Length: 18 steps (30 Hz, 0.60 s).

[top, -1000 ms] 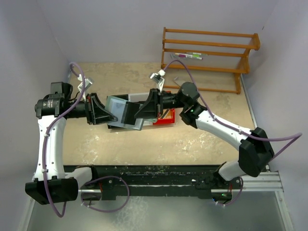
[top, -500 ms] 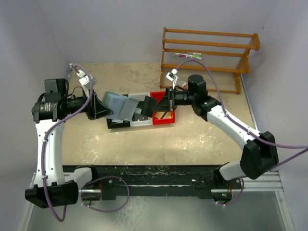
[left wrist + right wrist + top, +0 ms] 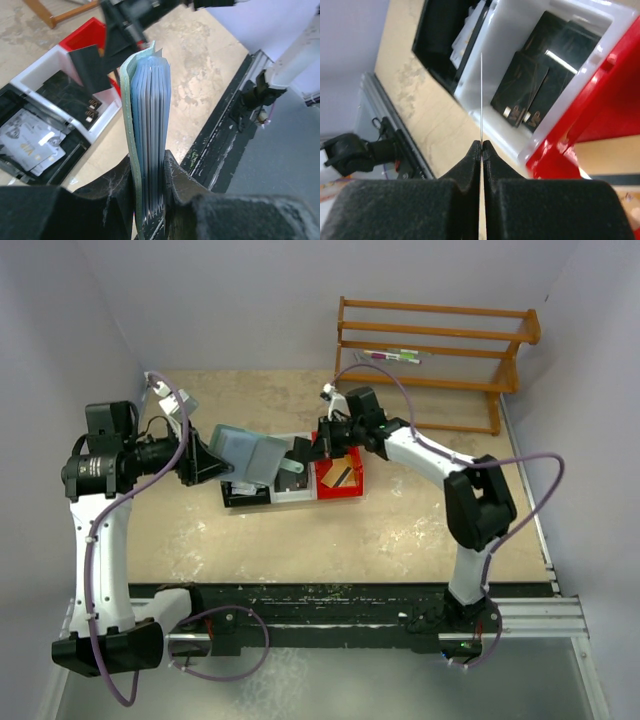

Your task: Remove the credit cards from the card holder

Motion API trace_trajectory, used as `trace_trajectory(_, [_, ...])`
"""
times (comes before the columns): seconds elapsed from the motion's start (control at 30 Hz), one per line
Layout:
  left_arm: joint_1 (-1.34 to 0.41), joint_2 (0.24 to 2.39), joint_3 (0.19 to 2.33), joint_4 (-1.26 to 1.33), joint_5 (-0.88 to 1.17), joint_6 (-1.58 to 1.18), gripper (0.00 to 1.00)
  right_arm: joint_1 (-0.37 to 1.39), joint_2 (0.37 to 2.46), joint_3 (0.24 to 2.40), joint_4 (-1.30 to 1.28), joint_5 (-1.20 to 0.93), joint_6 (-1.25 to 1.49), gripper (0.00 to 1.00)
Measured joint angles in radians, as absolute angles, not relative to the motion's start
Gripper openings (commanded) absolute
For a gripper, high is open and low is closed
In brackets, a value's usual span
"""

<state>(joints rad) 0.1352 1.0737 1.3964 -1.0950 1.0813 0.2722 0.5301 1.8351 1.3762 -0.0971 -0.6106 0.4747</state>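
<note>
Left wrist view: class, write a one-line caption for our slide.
Left gripper clamps the card holder, its clear sleeves seen edge-on, with the white bin beyond.

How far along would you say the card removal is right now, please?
Done: silvery cards lie in the black bin and black cards in the white bin. In hand: the right gripper is shut on one dark card by the white bin, while the left gripper clamps the card holder. Left: the dark card in hand and any still in the holder, whose clear sleeves look mostly empty.
</note>
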Motion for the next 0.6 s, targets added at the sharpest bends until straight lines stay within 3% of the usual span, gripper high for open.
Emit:
trace_trajectory(0.37, [0.135, 1.033, 1.394, -1.069, 1.244, 0.194, 0.17, 0.607, 2.102, 1.565, -0.170, -0.500, 0.456, 0.01])
trace_trajectory(0.6, [0.135, 1.032, 1.393, -1.065, 1.301, 0.168, 0.17, 0.628, 2.107, 1.615, -0.207, -0.439, 0.436, 0.29])
